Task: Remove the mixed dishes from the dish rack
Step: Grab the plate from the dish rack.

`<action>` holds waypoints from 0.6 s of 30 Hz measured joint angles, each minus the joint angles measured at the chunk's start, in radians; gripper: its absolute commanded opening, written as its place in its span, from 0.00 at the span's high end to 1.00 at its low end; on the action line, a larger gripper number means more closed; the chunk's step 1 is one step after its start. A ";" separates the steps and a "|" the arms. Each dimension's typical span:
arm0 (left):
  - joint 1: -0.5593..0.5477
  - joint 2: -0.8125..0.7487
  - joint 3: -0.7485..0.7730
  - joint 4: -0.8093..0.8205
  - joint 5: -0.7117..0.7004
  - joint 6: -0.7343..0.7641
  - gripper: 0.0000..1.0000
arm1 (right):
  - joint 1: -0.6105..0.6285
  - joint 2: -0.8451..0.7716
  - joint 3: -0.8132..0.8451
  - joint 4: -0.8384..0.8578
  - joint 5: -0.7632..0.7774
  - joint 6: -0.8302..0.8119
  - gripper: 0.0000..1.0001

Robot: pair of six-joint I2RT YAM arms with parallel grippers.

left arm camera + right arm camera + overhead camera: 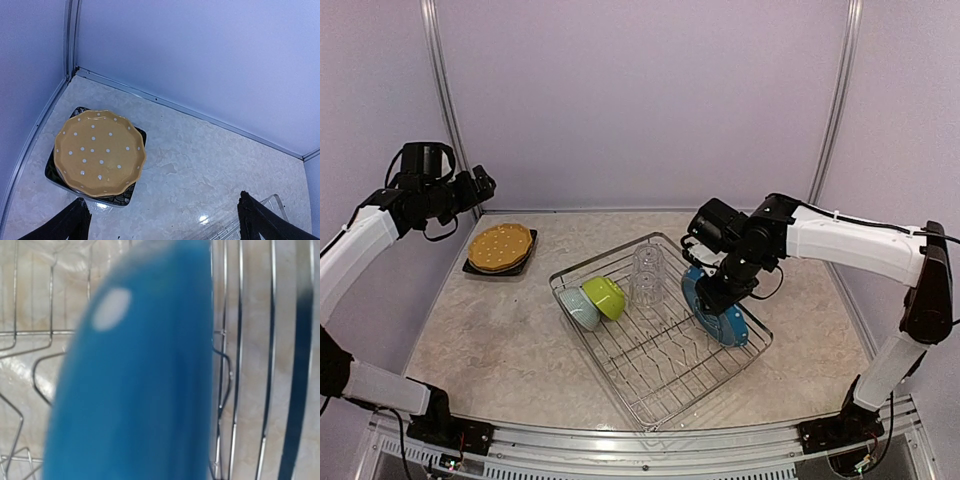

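Right gripper [706, 291] is down at the right-hand end of the dish rack [599, 352], right on the upper rim of the blue-dotted plate [721, 319]. From above, the fingers look to straddle that rim. Whether they have actually pinched it, I cannot tell. The wrist camera gives only a blur of blue with one white dot, and no fingertip shows.

That plate stands on edge between the tines, leaning a little. It reads as glazed ceramic: stiff, fairly heavy for a thin rim grip, slick, and quick to chip on wire. My call is that the top rim is the place to hold, fingers on front and back faces and seated deep, then a straight lift so the lower edge clears the tines without catching.

Further left in the rack, the clear glasses [647, 272] stand upright near the middle, light and breakable. Beside them lie the lime bowl [605, 296] and the pale-blue bowl [579, 307], tipped on their sides and touching.

Left gripper [478, 186] hangs high over the far-left corner, jaws spread wide and empty. Below it, on the table [490, 340], the orange-dotted plate [99, 151] sits on the black square plate [122, 200], well apart from the rack.
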State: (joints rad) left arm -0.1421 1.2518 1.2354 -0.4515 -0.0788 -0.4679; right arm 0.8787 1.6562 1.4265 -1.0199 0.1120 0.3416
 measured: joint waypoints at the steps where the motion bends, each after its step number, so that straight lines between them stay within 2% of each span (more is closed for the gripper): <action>1: 0.000 0.000 0.000 0.000 0.000 0.000 0.01 | 0.000 0.000 0.000 0.001 -0.001 -0.003 0.60; 10: 0.000 0.022 0.018 -0.003 0.000 0.002 0.01 | -0.005 0.000 0.005 -0.003 -0.027 -0.020 0.71; 18: 0.000 0.045 0.030 -0.005 0.002 0.002 0.01 | -0.008 0.016 0.078 -0.026 -0.039 -0.023 0.75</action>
State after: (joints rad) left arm -0.1421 1.2964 1.2655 -0.4561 -0.0772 -0.4664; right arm 0.8711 1.6722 1.5047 -1.0462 0.0731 0.3187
